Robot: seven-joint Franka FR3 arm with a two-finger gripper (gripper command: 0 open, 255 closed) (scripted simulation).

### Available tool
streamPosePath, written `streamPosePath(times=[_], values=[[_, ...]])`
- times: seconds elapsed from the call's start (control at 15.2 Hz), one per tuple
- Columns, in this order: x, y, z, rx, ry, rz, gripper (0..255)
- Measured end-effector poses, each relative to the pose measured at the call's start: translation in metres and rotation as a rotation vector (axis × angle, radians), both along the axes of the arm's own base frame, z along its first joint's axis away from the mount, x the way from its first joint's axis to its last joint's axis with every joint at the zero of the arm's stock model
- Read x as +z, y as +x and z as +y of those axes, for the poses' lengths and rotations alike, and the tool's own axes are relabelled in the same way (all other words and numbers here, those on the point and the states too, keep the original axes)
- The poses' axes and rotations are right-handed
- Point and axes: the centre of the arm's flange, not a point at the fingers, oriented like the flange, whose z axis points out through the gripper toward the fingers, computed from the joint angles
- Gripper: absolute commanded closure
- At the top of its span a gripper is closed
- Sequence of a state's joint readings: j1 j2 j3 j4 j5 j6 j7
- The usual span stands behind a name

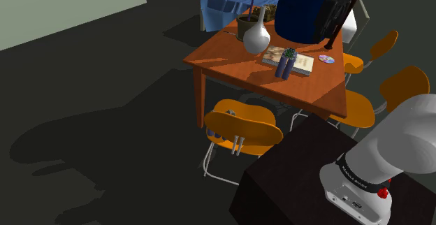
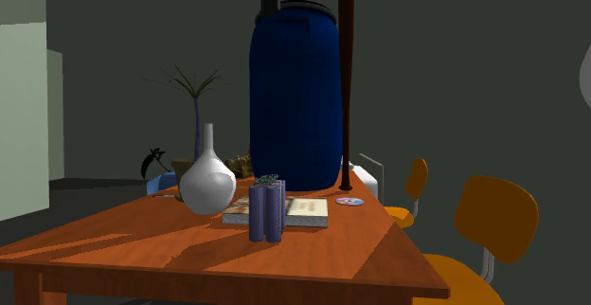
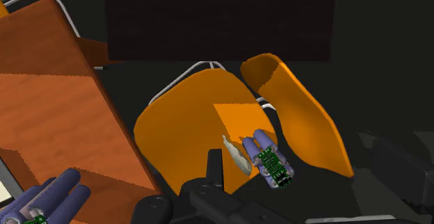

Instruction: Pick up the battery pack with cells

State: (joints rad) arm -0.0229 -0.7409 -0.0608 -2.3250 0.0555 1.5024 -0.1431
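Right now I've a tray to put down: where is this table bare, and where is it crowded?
Bare: the front of the table, from the white vase and battery pack out to its near edge in the second exterior view. Crowded: the back, around the blue barrel, potted plant, bat, book and disc.

Battery pack (image 2: 266, 210) on table (image 2: 142, 248), near vase (image 2: 207, 185) and book (image 2: 305, 212)

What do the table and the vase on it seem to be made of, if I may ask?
Table: probably wood, reddish-brown with visible grain streaks, smooth finish. Vase: plain white-grey, smooth with a soft sheen; perhaps ceramic, though the look leaves it open.
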Motion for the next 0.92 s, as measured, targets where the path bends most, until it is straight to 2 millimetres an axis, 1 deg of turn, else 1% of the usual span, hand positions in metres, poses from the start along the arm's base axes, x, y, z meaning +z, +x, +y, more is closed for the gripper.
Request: streamPosePath(times=[0.07,0.13,0.2,0.26,0.33,0.53,0.66,0.79,0.92], values=[[0.0,0.0,0.0,0.0,0.0,0.0,0],[-0.003,0.003,-0.004,-0.002,-0.002,0.0,0],[-0.012,0.009,-0.01,-0.006,-0.004,0.001,0],[-0.016,0.013,-0.016,-0.011,-0.007,-0.001,0],[-0.022,0.021,-0.024,-0.015,-0.01,-0.002,0],[-0.046,0.033,-0.048,-0.03,-0.019,-0.004,0],[-0.063,0.044,-0.067,-0.04,-0.026,-0.006,0],[-0.073,0.058,-0.084,-0.05,-0.033,-0.008,0],[-0.089,0.071,-0.102,-0.06,-0.039,-0.01,0]])
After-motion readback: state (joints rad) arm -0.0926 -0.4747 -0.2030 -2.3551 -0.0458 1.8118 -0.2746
